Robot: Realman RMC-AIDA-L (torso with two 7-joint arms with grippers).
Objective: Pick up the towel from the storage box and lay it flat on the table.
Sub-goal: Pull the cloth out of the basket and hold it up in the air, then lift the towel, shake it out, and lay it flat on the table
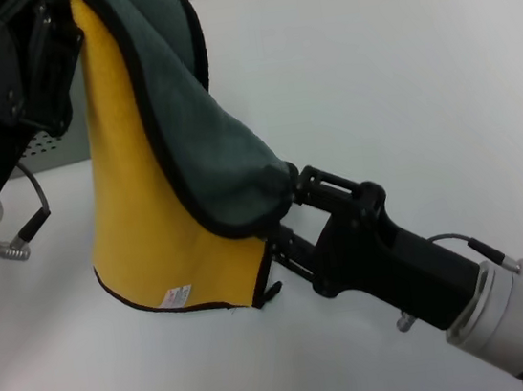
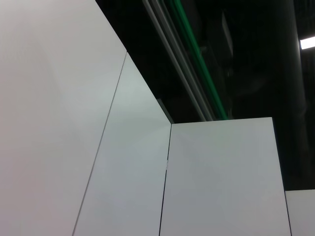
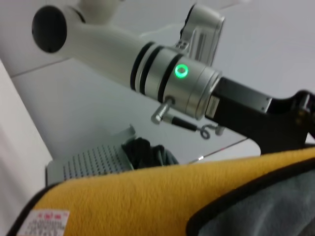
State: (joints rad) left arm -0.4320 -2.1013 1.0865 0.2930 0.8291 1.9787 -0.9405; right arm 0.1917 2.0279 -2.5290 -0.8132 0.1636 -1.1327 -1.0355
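Note:
The towel point(image 1: 147, 201) hangs in the air above the table point(image 1: 398, 62), yellow side toward me, with its dark grey-green side point(image 1: 207, 145) folded over the top and its white tag point(image 1: 176, 296) near the bottom edge. My left gripper point(image 1: 71, 32) is shut on the towel's upper corner at the top left. My right gripper point(image 1: 289, 184) is part open at a lower corner at the middle. The right wrist view shows the yellow towel point(image 3: 147, 196) close up, with the left arm point(image 3: 167, 73) above it. The storage box point(image 1: 48, 146) is behind the towel at the left and also shows in the right wrist view point(image 3: 88, 164).
A dark bundle point(image 3: 142, 150) lies in the storage box. The left wrist view shows only pale wall panels point(image 2: 216, 182) and a dark ceiling. White tabletop stretches to the right and front of the towel.

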